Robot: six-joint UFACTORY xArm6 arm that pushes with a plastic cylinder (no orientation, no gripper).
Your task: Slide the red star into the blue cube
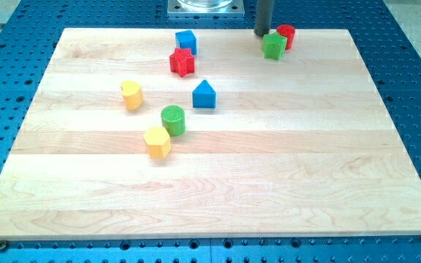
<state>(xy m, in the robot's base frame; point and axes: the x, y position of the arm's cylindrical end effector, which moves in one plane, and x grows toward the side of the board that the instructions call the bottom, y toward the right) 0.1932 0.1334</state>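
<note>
**red star just below blue cube, tip far off at top right**

sits at the view's top, left of centre: red star (183, 62), just below the blue cube (186, 41) and a little to its left. close together, nearly touching; hard to tell whether a sliver of board shows between them.

stands at the board's top edge, right of centre: my tip (262, 33), a bare dark rod, holding nothing. just left of the green star (273, 46), close to its upper left corner, contact unclear. well apart from red star and cube, off to their right.

tucked behind the green star, at its upper right and touching or nearly so: red cylinder (286, 35).

lower down, near mid-board: blue house-shaped block (204, 95), below and right of the red star. further left: yellow block (131, 95), shape unclear. below the blue house block and left of it: green cylinder (173, 120), with a yellow hexagon (156, 142) just beside it at lower left, apparently touching.

under everything: pale wooden board (283, 175), on a blue perforated table (411, 80).
</note>
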